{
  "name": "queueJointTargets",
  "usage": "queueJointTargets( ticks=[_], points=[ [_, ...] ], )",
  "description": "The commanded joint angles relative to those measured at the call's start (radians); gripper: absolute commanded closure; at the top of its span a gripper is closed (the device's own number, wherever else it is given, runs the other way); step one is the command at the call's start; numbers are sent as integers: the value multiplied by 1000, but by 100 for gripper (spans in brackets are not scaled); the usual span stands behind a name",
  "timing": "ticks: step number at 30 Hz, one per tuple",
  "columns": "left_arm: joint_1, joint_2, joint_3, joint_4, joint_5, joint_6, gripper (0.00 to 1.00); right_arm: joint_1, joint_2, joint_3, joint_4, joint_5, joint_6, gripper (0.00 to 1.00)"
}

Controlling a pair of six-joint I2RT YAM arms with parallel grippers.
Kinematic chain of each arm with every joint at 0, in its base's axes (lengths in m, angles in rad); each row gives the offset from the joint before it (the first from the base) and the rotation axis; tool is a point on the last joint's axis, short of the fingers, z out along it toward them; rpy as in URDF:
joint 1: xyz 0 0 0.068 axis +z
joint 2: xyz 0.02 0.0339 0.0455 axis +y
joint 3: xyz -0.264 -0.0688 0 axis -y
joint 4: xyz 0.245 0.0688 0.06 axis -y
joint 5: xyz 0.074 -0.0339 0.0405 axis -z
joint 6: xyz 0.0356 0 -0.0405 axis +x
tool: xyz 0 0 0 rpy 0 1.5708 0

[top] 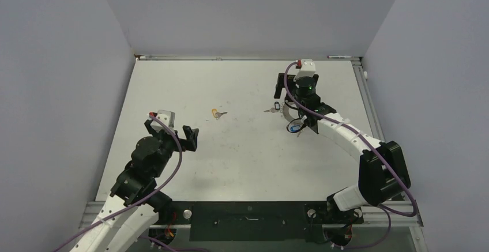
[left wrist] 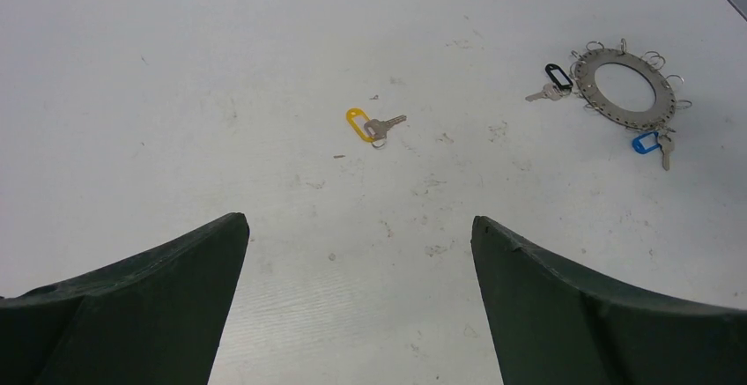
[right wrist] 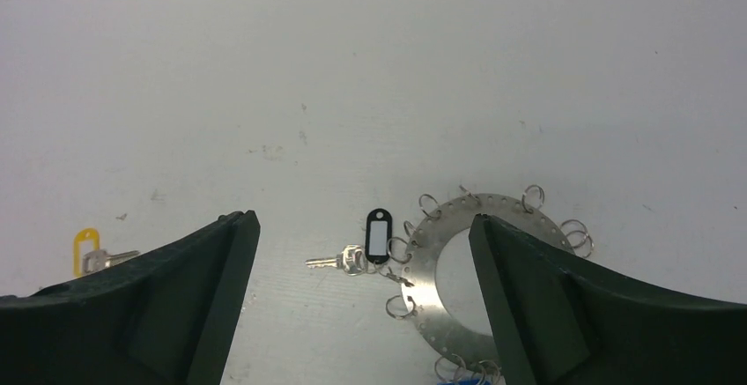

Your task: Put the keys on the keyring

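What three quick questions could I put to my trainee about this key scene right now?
1. True or false: the yellow-tagged key touches the keyring.
2. The left gripper is: A) shut on a key, B) open and empty, C) shut on the keyring.
3. Which tag colour by the keyring lies nearest the yellow-tagged key?
Key: 1 false, it lies apart; 2 B; 3 the black tag.

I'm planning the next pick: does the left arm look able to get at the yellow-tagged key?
Probably yes. The yellow-tagged key lies alone on the table, straight ahead of the open left gripper, with nothing between them. The keyring sits well off to the side.
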Motion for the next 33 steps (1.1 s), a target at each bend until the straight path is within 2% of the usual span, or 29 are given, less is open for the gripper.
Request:
queueJointTargets(
  ticks=[1, 7, 12, 17, 22, 29, 33],
  points=[
    [6, -14, 10, 32, 19, 6, 4, -7, 6, 56, -70, 126, 49, 3],
    [6, -24, 9, 30, 17, 7, 4, -7, 90, 142, -232, 241, 114, 3],
    [6, -27, 9, 30, 17, 8, 4, -10, 192, 203, -316, 250, 140, 3],
    [4, -27, 9, 29, 17, 9, 4, -21, 375, 334, -432, 149, 124, 4],
    [4, -34, 6, 32, 13, 10, 4, -20, 501, 382, -426, 30, 96, 4],
    [3, -27, 6, 32, 17, 10, 4, -21, 577, 389, -416, -1, 87, 4],
    [3, -28, 4, 34, 17, 10, 4, -16, 588, 374, -419, -76, 70, 8]
  ],
)
